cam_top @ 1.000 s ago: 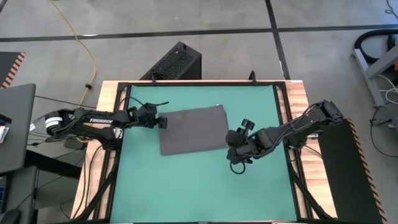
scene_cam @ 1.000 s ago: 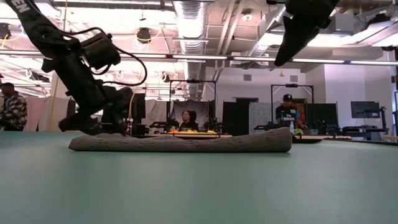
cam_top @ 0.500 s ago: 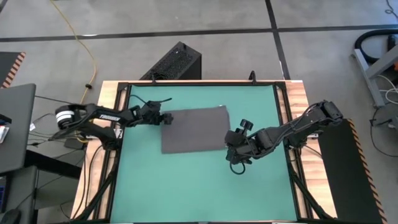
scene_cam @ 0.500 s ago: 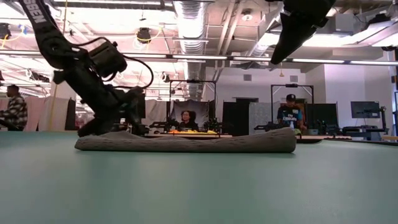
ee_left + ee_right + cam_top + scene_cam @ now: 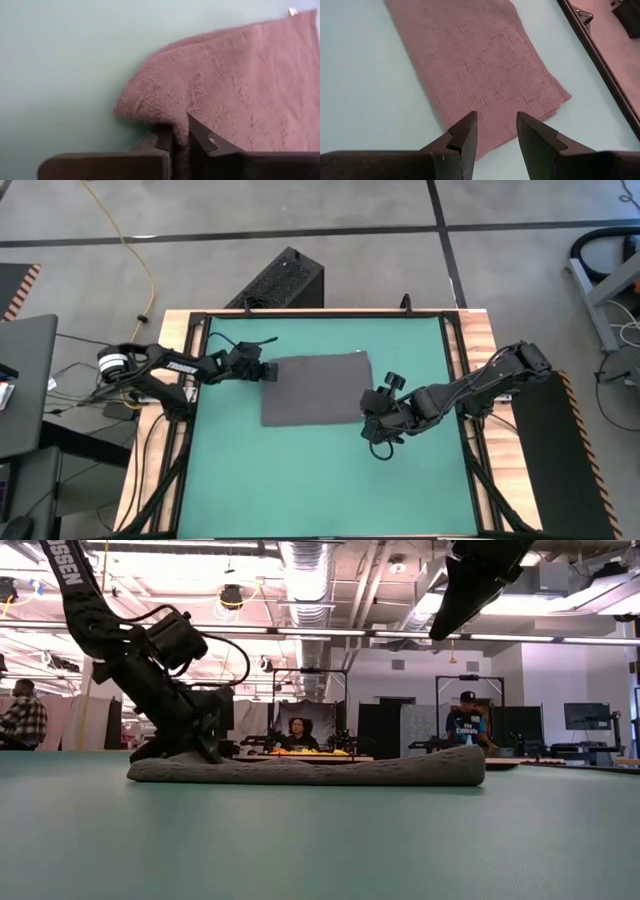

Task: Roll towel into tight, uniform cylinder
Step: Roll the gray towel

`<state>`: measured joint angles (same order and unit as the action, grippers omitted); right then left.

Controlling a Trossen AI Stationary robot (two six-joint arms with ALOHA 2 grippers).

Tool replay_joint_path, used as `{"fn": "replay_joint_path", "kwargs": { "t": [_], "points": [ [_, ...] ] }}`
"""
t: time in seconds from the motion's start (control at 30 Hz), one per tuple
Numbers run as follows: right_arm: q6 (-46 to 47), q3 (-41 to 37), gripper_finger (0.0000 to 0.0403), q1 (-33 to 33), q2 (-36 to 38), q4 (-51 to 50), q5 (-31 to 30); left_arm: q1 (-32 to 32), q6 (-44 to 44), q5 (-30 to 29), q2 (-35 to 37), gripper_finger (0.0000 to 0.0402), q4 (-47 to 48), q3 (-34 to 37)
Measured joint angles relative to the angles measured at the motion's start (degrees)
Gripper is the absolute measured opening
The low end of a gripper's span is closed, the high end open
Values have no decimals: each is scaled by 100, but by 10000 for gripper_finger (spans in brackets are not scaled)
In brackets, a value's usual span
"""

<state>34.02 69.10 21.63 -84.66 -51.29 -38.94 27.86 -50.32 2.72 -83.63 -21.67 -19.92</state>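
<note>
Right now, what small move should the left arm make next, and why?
Probably lift and fold the pinched edge inward. The left gripper is shut on the towel at its edge, the cloth lies flat, and the right gripper hovers open above the opposite edge.

Towel (image 5: 313, 388) lies flat on the mat (image 5: 300, 480), just above tabletop centre. Left gripper (image 5: 262, 372) at its 9 o'clock edge; right gripper (image 5: 370, 412) at its 4 o'clock corner.

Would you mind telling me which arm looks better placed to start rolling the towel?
Left, probably. The left gripper is already shut on the towel edge, while the right gripper hangs open above the opposite end, touching nothing.
</note>
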Motion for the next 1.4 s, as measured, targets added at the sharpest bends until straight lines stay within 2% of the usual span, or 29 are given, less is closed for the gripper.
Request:
{"fn": "replay_joint_path", "kwargs": {
  "t": [0.13, 0.2, 0.37, 0.5, 0.63, 0.77, 0.97, 1.07, 1.23, 1.4],
  "points": [
    [-2, 4, 159, 0, 0, 2, -2, -24, -12, 877, 111, 2, 13, -194],
    [0, 35, 159, 0, 0, -6, -3, -21, 11, 1123, 247, 2, 6, -363],
    [-2, 61, 159, -3, 0, -35, -235, -20, 409, 1279, 666, 1, 489, -919],
    [-4, 61, 159, -101, 0, -181, -538, 34, 1292, 1186, 961, 1, 1888, -1760],
    [-61, 61, 159, -290, 0, -229, -603, 78, 2560, 840, 1002, 0, 3641, -3020],
    [-159, 61, 159, -488, 0, -227, -618, 103, 3849, -13, 855, 0, 5032, -4425],
    [-222, 61, 159, -706, 3, -229, -728, 223, 5037, -1020, 604, 0, 6176, -6214],
    [-238, 61, 159, -758, 15, -227, -780, 225, 5308, -1306, 572, 0, 6534, -6767],
    [-74, 61, 159, -677, 33, -219, -776, -137, 4855, -1211, 574, 0, 6815, -6622],
    [128, 61, 159, -429, 33, -214, -769, -1092, 3546, -1194, 569, 0, 6604, -5478]
  ]
}}
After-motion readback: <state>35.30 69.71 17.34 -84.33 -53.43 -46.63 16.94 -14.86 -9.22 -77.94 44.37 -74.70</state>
